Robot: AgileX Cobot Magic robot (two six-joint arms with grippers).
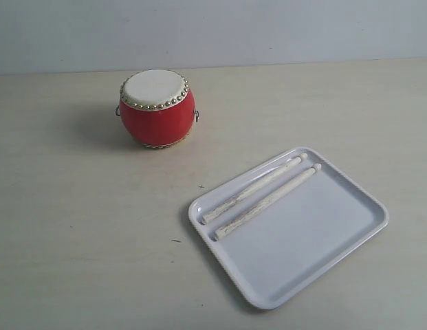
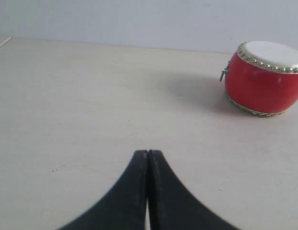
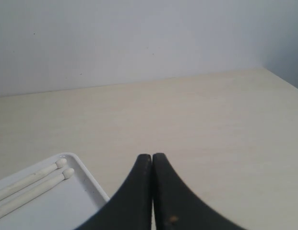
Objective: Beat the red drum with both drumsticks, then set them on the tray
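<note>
The red drum (image 1: 157, 109) stands upright at the back left of the table, cream skin up; the left wrist view shows the same drum (image 2: 263, 79). Both drumsticks (image 1: 258, 192) lie side by side on the white tray (image 1: 316, 234) at the front right, knob tips pointing away from the front edge. In the right wrist view the stick tips (image 3: 62, 167) rest near the tray's corner (image 3: 89, 184). My left gripper (image 2: 148, 154) is shut and empty above bare table, well apart from the drum. My right gripper (image 3: 152, 157) is shut and empty beside the tray. Neither gripper appears in the exterior view.
A light wooden table (image 1: 82, 227) meets a pale wall (image 1: 268, 27) at the back. A table edge (image 3: 283, 79) shows in the right wrist view.
</note>
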